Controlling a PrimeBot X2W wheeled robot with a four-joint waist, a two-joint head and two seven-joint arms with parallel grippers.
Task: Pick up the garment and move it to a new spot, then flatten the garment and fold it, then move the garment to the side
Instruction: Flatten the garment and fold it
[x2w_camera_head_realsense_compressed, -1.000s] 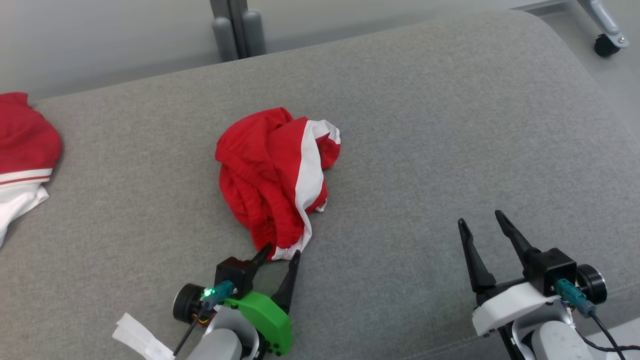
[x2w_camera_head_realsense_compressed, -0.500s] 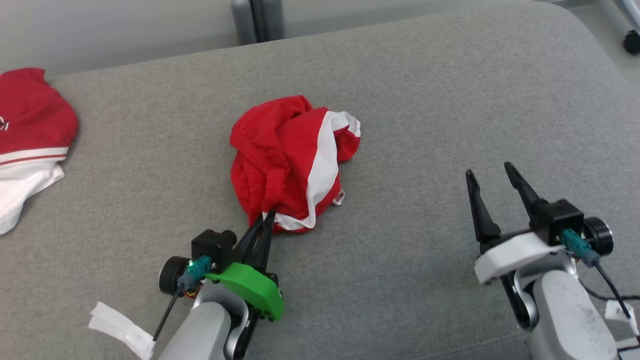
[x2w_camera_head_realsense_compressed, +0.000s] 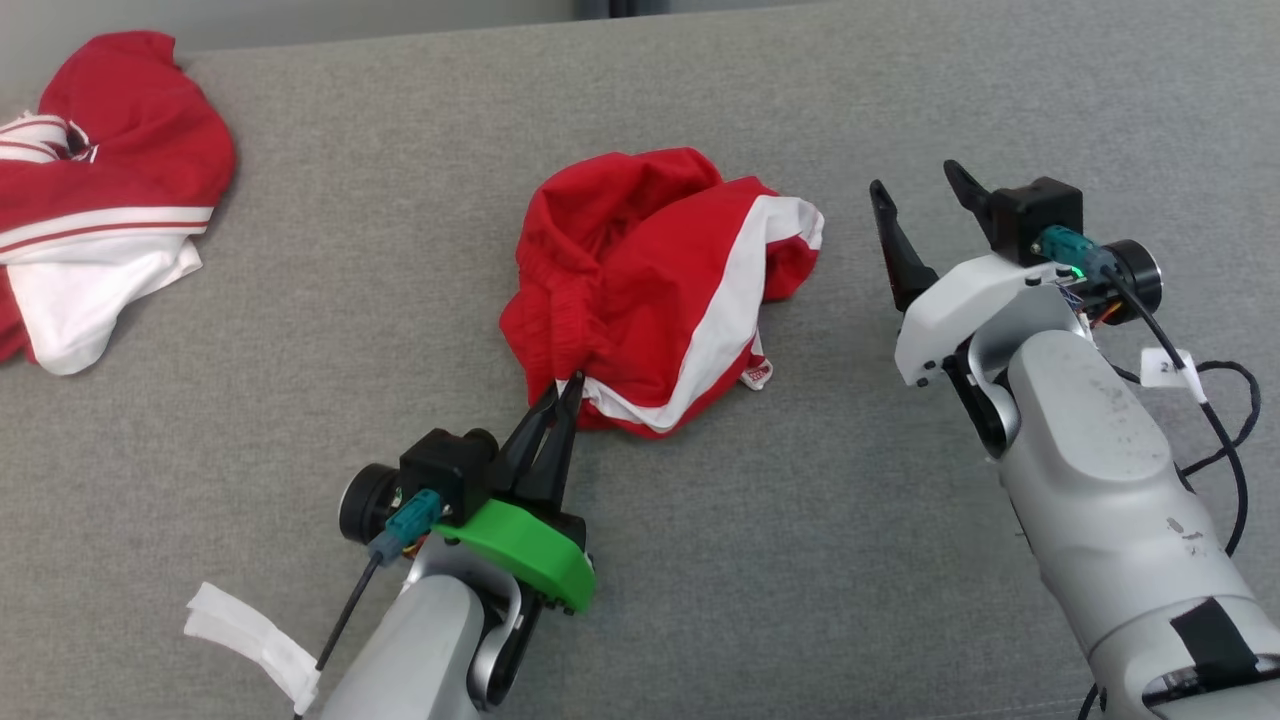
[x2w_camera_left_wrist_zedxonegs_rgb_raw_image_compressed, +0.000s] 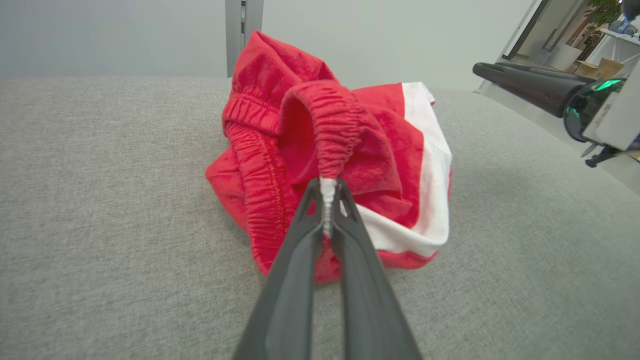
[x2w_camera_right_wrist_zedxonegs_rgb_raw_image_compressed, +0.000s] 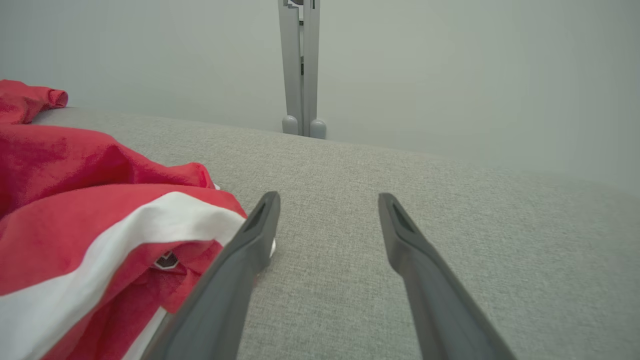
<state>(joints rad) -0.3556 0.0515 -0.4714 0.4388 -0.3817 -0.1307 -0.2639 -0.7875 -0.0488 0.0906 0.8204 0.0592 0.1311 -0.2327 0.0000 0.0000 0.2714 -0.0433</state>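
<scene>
I had the left gripper (x2w_camera_head_realsense_compressed: 562, 386) clamped on the waistband (x2w_camera_left_wrist_zedxonegs_rgb_raw_image_compressed: 331, 127) of the crumpled red shorts (x2w_camera_head_realsense_compressed: 650, 260), which lay on the grey cushion (x2w_camera_head_realsense_compressed: 380, 210). The right gripper (x2w_camera_head_realsense_compressed: 912, 178) stood apart, empty, just beside them. I judged only the grasp done; lifting, moving, flattening, folding, setting aside remained.

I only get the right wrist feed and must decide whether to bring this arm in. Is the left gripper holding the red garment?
Observer: Yes. The left gripper is shut on the garment, pinching its elastic waistband at the near edge.
Operator: Anything else lying nearby that I should steer clear of?
Observer: A second garment, also red and white, lies at the far left of the grey cushion, well apart from the held one.
</scene>
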